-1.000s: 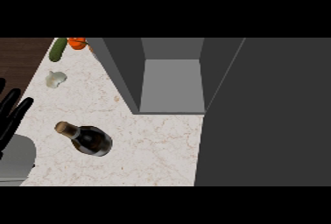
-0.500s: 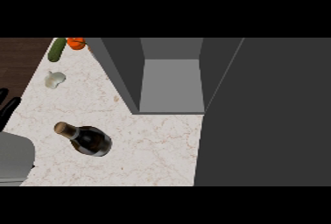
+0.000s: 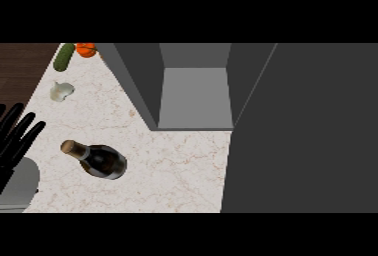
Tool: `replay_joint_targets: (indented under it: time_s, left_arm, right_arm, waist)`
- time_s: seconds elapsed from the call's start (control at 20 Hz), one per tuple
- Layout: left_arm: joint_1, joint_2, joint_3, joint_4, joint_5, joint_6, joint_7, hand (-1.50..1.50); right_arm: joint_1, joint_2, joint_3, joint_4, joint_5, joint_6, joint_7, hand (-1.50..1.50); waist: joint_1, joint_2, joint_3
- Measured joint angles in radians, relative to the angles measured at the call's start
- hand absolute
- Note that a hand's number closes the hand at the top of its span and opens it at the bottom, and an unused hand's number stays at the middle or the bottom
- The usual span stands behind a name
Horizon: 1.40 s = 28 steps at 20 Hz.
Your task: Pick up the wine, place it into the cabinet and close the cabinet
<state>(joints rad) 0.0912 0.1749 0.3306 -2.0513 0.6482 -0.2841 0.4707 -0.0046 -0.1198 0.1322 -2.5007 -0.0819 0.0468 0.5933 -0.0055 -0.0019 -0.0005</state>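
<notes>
While moving into view, left hand (image 3: pixel 16 135) stands open.

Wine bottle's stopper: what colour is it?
Tan, cork-like, on the dark wine bottle; head view shows it.

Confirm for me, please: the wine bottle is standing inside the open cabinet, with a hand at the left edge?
Not quite: in the head view the wine bottle stands on the counter outside the open cabinet. The left hand is at the left edge.
</notes>
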Motion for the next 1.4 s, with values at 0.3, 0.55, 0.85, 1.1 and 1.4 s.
replay_joint_targets:
  time_s: [0.3,0.55,0.85,1.1,1.4]
  left_arm:
    - [-0.010,-0.017,-0.007,0.133,-0.051,-0.066,-0.080,-1.50]
    - [-0.024,-0.029,0.010,0.247,-0.132,-0.104,-0.198,-1.50]
    - [-0.047,-0.043,0.005,0.382,-0.221,-0.135,-0.324,-1.50]
    - [-0.056,-0.047,-0.005,0.442,-0.255,-0.143,-0.367,-1.50]
    - [-0.079,-0.029,-0.003,0.584,-0.292,-0.200,-0.472,-1.50]
  right_arm:
    - [-0.008,0.012,0.017,0.001,0.004,-0.005,0.007,-1.50]
    - [-0.055,0.001,-0.013,0.001,0.002,-0.006,0.044,-1.50]
    - [-0.059,0.007,-0.027,0.004,0.001,0.003,0.041,-1.50]
    - [-0.034,0.022,-0.013,0.005,0.003,0.010,0.028,-1.50]
    - [-0.063,0.027,-0.022,0.006,0.007,0.004,0.040,-1.50]
  waist:
    - [-0.001,0.001,0.000]
    - [-0.001,0.001,0.000]
    - [-0.001,0.001,0.000]
    - [0.000,0.001,0.000]
    - [0.000,0.001,0.000]
